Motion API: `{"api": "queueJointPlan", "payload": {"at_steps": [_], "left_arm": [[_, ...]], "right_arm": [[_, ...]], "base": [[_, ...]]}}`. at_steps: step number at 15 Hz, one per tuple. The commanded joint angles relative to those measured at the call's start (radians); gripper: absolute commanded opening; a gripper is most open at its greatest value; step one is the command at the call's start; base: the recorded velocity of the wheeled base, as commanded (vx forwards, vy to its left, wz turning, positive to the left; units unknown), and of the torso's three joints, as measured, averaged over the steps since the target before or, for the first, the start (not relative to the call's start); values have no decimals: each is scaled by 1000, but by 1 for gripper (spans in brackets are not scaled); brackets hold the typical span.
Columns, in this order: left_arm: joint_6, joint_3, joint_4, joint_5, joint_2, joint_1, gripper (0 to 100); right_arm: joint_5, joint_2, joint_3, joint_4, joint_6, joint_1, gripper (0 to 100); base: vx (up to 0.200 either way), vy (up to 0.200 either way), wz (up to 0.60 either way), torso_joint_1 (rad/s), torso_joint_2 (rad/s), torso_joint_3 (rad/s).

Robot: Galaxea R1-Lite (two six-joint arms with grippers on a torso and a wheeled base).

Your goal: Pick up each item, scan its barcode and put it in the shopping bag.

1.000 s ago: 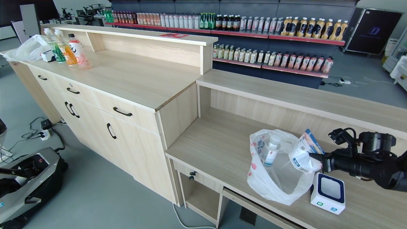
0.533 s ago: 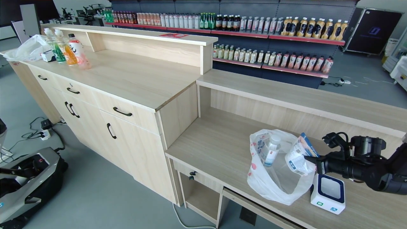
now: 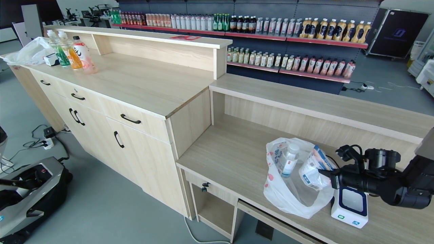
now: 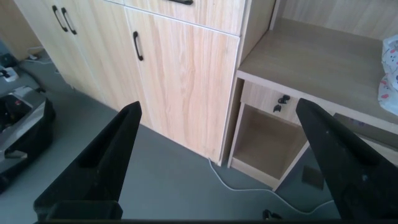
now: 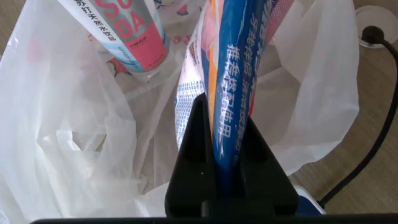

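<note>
Pale wood desk [image 3: 237, 152] fills the lower right of the head view, with drink shelves [image 3: 288, 37] behind it at 12 o'clock. At about 4 o'clock a white shopping bag [image 3: 295, 195] lies open on the desk, with a bottle [image 3: 288, 161] inside toward the bag's 10 o'clock side. The right gripper [image 3: 327, 173] comes in from 3 o'clock, its jaws pinched tight on a blue-and-white packet [image 3: 313, 166]. The packet hangs over the bag's mouth, partly inside the rim. A scanner [image 3: 350, 206] sits just beside the bag at 4 o'clock, beneath the arm. The left gripper [image 4: 214, 168] is held high in front of the cupboard [image 4: 180, 74], above the floor, with its jaws spread wide and holding nothing.

The step in hand looks like the drop into the bag. I judge the packet should go lower and a little toward 9 o'clock, so its bottom end is well past the thin rim before the jaws part. Released high, it could catch a plastic fold and tip out toward the scanner. It should also stay off the bottle, which is near.

The packet is gripped thin side to the jaws, by one edge. Its long axis leans, with the upper end toward 1 o'clock and the lower end toward 7 o'clock, down into the bag. In the right wrist view it runs straight out from the jaws.
</note>
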Motion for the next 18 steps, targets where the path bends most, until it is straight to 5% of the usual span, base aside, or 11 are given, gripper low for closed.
{"api": "queueJointPlan", "payload": {"at_steps": [1, 8, 9, 14, 18], "left_arm": [[0, 0, 1, 0, 0, 0, 100], [0, 0, 1, 0, 0, 0, 100], [0, 0, 1, 0, 0, 0, 100], [0, 0, 1, 0, 0, 0, 100], [0, 0, 1, 0, 0, 0, 100]], "right_arm": [[0, 12, 1, 0, 0, 1, 0], [-3, 19, 35, -20, -1, 3, 0], [-4, 21, 35, -20, 0, 3, 100], [-13, -25, 32, -19, 6, 4, 100], [-15, -283, 52, -8, -4, 9, 100]], "base": [[0, 0, 0, 0, 0, 0], [0, 0, 0, 0, 0, 0], [0, 0, 0, 0, 0, 0], [0, 0, 0, 0, 0, 0], [0, 0, 0, 0, 0, 0]]}}
